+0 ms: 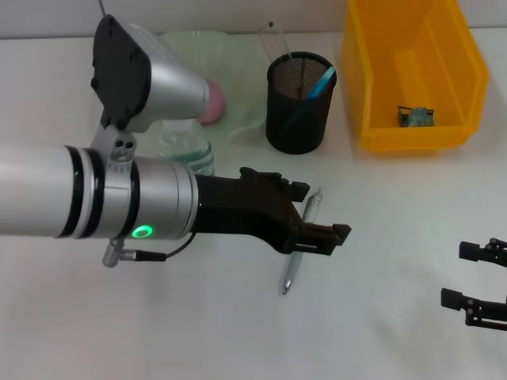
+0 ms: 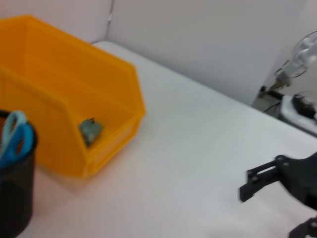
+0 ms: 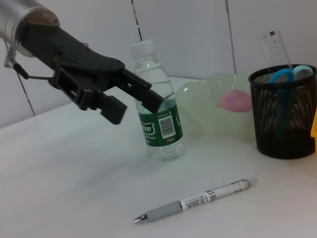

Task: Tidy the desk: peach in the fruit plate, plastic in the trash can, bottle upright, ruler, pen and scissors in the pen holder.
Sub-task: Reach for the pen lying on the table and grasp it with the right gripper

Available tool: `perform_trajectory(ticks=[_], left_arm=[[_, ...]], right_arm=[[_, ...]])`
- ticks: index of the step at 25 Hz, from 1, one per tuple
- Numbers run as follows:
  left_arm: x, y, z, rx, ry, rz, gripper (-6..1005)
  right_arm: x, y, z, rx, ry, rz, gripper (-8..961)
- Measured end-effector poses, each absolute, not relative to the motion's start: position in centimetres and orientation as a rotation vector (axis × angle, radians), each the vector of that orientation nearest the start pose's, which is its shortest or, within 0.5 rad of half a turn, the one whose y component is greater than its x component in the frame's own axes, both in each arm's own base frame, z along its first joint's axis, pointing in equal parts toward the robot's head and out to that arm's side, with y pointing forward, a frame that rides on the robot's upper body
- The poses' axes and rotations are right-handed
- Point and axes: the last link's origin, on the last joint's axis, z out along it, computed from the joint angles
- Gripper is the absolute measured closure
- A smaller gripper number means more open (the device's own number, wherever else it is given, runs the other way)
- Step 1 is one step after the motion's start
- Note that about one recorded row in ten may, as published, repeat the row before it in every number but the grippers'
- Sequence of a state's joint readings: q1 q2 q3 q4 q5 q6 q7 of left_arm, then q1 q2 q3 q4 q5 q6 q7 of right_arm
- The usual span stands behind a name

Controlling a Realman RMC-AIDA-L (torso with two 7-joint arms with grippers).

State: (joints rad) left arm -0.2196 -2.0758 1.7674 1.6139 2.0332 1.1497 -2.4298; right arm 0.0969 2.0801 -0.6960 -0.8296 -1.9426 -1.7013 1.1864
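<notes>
A: Where's the pen (image 1: pixel 301 241)?
B: Flat on the desk (image 1: pixel 380 317), near the middle, tip toward the robot. It lies loose, with nothing gripping it.
A: And the left gripper (image 1: pixel 313 212)?
B: Right above the pen, fingers spread wide and empty. In the right wrist view it hangs clear of the desk, in front of the bottle (image 3: pixel 159 111).
A: Bottle upright?
B: Yes, standing, cap on, just beside the plate (image 3: pixel 208 106). The peach (image 3: pixel 235 101) sits in the plate.
A: The holder (image 1: pixel 300 101)?
B: Next to the plate. Scissors (image 3: pixel 287 75) and ruler (image 3: pixel 276 47) stand in it.
A: The bin (image 1: pixel 412 71)?
B: Beyond the holder, on the robot's right, with a small crumpled scrap (image 1: pixel 415 116) on its floor.
A: Right gripper (image 1: pixel 485 277)?
B: Low at the desk's right edge, well apart from everything, its fingers parted and empty.
</notes>
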Motion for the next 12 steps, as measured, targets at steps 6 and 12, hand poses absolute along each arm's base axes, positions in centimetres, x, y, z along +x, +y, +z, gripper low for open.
perform_trajectory(ticks=[6,12], left_arm=[[-12.2,28.3,-6.6,-2.798,-0.763,-0.149,216],[-11.6,28.7,-8.3,-2.781,-0.721,-0.018,217]], right_arm=[[35.1,20.4,3.1,-2.595,0.642,0.597,120],[35.0,20.5,3.1,-2.595,0.639,0.597,123]])
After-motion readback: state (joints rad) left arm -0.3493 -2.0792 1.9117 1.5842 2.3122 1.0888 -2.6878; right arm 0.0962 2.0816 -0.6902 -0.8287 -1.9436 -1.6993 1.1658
